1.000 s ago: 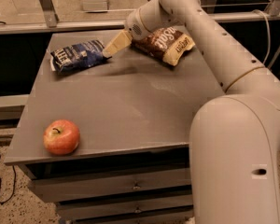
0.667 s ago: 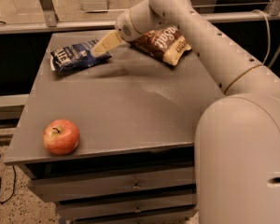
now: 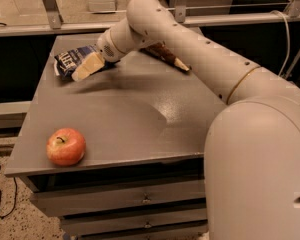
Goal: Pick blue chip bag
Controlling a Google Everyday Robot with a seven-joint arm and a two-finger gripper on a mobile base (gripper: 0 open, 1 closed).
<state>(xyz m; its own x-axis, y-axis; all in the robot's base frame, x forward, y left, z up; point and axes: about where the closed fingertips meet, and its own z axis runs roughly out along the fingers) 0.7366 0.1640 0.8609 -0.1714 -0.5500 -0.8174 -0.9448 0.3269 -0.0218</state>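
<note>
The blue chip bag (image 3: 70,60) lies at the far left of the grey table (image 3: 120,114), dark navy with white lettering. My gripper (image 3: 86,67) reaches in from the right and sits over the bag's right half, covering part of it. Its cream-coloured fingers (image 3: 90,65) point down and left at the bag. The white arm stretches from the lower right across the table.
The larger brown-and-cream chip bag (image 3: 169,57) lies at the far middle of the table, mostly hidden behind the arm. A red apple (image 3: 66,146) sits near the front left corner. Drawers run below the table's front edge.
The gripper has moved left and down from beside the brown bag to over the blue chip bag. The arm now covers most of the brown bag.
</note>
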